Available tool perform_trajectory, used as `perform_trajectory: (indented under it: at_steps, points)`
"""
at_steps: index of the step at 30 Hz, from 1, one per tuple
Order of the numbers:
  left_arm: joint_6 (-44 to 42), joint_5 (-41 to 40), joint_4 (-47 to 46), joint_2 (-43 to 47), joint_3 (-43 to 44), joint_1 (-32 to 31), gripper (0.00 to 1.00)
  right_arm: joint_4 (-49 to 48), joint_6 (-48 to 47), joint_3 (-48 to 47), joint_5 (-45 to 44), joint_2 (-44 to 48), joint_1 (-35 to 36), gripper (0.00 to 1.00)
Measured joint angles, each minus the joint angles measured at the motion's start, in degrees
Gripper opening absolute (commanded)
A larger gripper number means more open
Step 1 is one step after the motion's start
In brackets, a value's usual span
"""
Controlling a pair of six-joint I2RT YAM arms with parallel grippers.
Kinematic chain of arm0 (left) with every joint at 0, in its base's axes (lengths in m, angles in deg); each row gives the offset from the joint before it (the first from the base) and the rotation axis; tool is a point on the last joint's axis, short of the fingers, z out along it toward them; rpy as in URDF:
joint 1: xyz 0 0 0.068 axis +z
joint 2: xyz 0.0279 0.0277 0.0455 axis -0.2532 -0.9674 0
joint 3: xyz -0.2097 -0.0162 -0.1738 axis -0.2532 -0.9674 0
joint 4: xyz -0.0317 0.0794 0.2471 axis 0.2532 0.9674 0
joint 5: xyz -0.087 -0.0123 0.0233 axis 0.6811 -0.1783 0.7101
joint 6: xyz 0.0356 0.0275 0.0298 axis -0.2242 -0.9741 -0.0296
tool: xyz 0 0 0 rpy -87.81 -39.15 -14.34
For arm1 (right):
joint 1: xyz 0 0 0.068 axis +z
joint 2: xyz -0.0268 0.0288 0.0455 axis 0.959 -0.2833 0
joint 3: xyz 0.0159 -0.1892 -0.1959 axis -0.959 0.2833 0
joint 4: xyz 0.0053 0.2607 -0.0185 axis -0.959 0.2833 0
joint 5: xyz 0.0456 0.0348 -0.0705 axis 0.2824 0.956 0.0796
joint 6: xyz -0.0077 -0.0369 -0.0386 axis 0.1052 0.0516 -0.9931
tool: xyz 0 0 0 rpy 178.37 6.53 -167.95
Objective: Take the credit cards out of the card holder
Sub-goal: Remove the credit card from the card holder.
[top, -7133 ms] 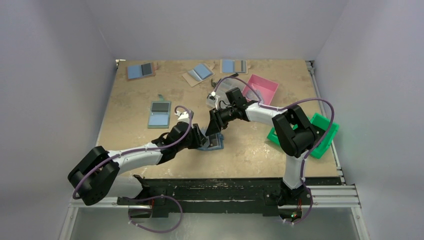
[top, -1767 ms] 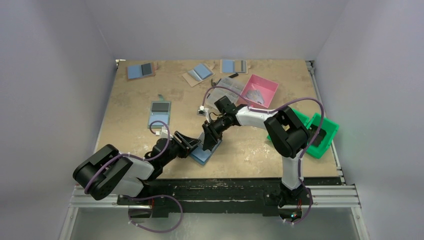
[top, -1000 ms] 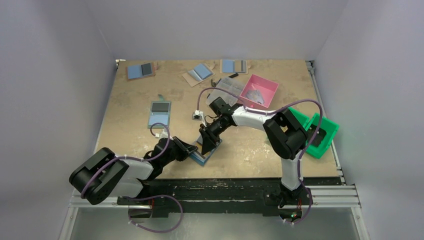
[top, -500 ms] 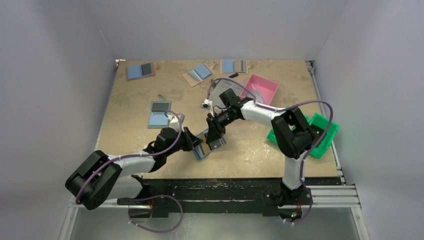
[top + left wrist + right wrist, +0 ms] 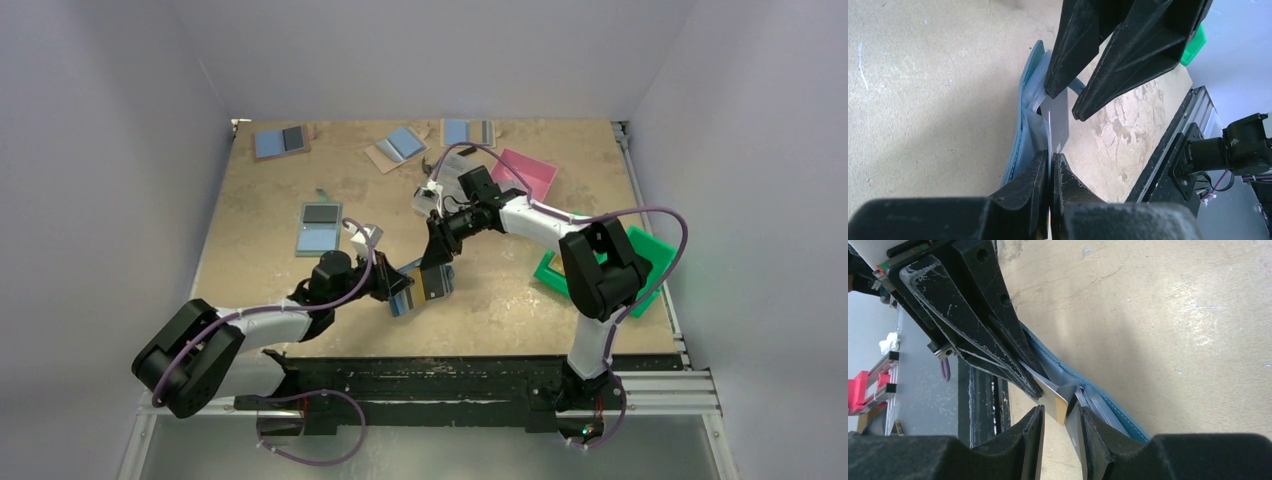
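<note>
Over the last second both arms have lifted the card holder (image 5: pixel 432 285) a little, and the left gripper (image 5: pixel 1049 167) has closed. Its jaws are pinched flat on the free edge of a pale card (image 5: pixel 1059 120) that sticks out of the holder. The holder hangs tilted between the two arms and seems to be off the desk. The right gripper (image 5: pixel 1062 102) sits at the holder's mouth with its jaws part way apart. One tip is against the holder and the other is on the other side of the card, gripping nothing I can see. The step in hand looks like pulling a card free. Next, the right jaws should pin the holder while the left draws the card straight out.
</note>
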Motion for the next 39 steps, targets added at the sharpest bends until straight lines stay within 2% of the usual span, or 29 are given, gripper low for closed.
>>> perform_trajectory:
  at_steps: [10,31,35,39]
  points:
    - [0.98,0.52,-4.72,0.50,-2.49,0.00,0.00,0.09,0.42,0.22,1.68,-0.02,0.13,0.45]
    - [4.55,0.68,-12.66,0.63,-5.55,0.00,0.00,1.68,-0.92,0.42,4.57,-0.02,1.84,0.45]
    - [4.81,0.68,-13.53,1.07,-5.55,0.00,0.00,1.88,-0.92,0.42,4.81,-0.02,2.19,0.38]
    - [5.62,0.90,-14.88,1.36,-5.64,0.00,0.00,2.03,-1.18,0.42,5.55,-0.02,2.40,0.20]
